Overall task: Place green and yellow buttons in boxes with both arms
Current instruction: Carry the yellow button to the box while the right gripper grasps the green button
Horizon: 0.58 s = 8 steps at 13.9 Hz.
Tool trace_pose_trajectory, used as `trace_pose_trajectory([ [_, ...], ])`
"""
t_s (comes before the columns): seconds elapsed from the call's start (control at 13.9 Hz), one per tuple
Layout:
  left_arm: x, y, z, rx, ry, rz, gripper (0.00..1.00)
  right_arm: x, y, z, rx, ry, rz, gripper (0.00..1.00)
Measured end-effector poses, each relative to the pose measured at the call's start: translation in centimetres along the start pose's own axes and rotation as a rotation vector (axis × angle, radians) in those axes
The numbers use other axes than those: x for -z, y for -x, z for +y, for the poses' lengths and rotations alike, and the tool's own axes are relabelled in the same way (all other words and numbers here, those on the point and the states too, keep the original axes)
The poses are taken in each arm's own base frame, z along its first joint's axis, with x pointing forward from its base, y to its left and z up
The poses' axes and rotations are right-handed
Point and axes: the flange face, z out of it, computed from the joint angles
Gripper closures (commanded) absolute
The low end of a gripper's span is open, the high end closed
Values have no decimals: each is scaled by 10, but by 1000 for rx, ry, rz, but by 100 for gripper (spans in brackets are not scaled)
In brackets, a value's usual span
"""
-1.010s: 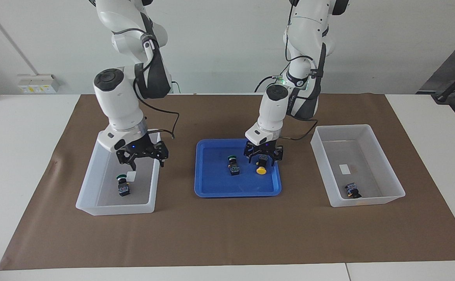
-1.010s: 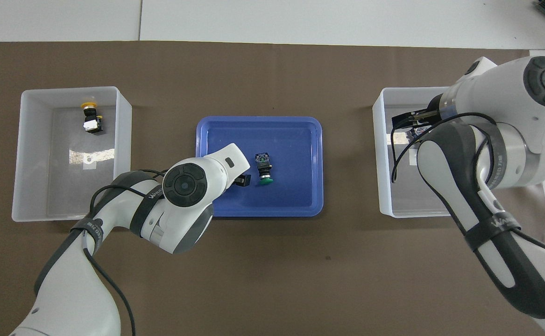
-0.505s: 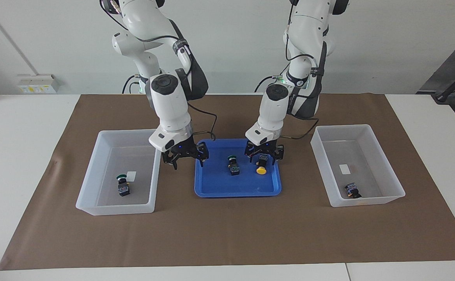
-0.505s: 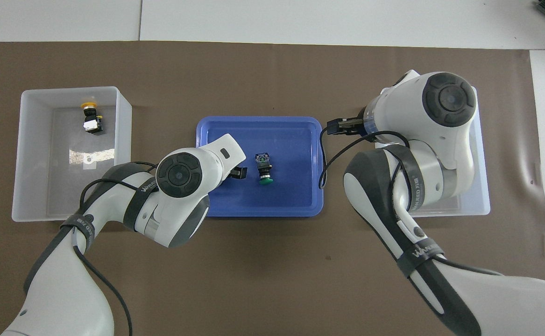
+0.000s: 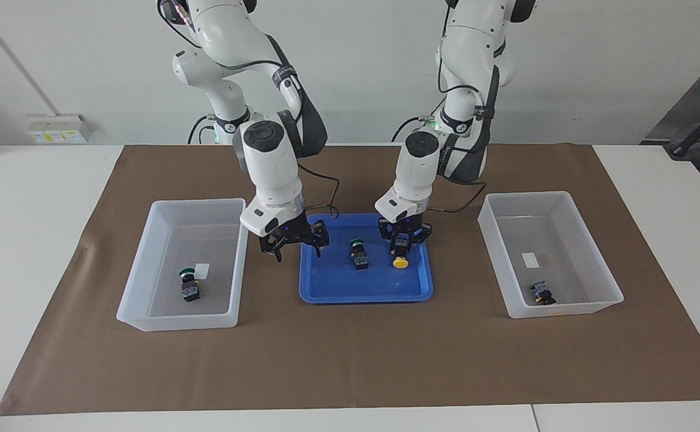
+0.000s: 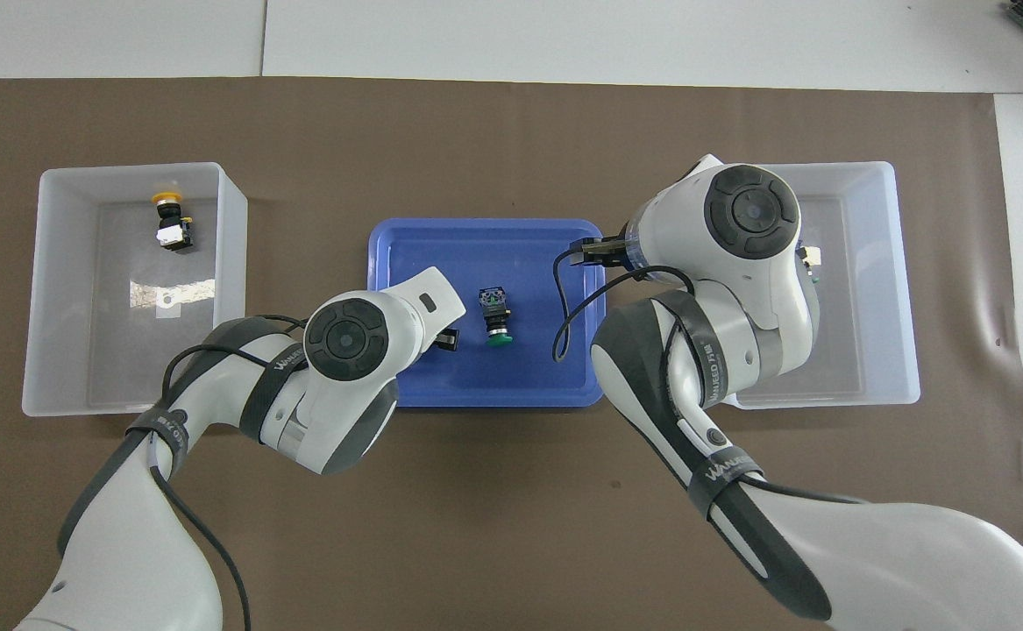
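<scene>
The left gripper [image 5: 403,245] is closing on the black body of the yellow-capped button [image 5: 400,260] in the blue tray [image 5: 326,288]; a second ago its fingers stood apart around that body, so the grasp is only just being made and the lift to a bin is judged to come next. The right gripper [image 5: 293,239], fingers apart and empty, is seen over the tray's edge toward the right arm's end, having been swung there from over the translucent bin [image 5: 146,300] at that end, where a green-capped button [image 5: 189,285] was left lying. In the facing view, the remaining green-capped button [image 5: 358,254] lies at 9 o'clock of the one being grasped, between the two grippers. A yellow-capped button [image 5: 543,293] already rests in the other bin [image 5: 595,264], at 3 o'clock of the tray.
</scene>
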Motion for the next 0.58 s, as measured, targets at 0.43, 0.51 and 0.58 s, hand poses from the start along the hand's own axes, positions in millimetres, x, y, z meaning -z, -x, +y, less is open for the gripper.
trace_pose_trajectory([
  [0.43,66,-24,-48,93,-6,45,100,-39,29,-63,-13,-33,30,0],
  [0.51,86,-30,-67,109,-8,60,100,-51,34,-75,-9,-41,47,0],
  [0.58,102,-34,-86,121,-11,73,100,-63,39,-86,-4,-50,67,0],
])
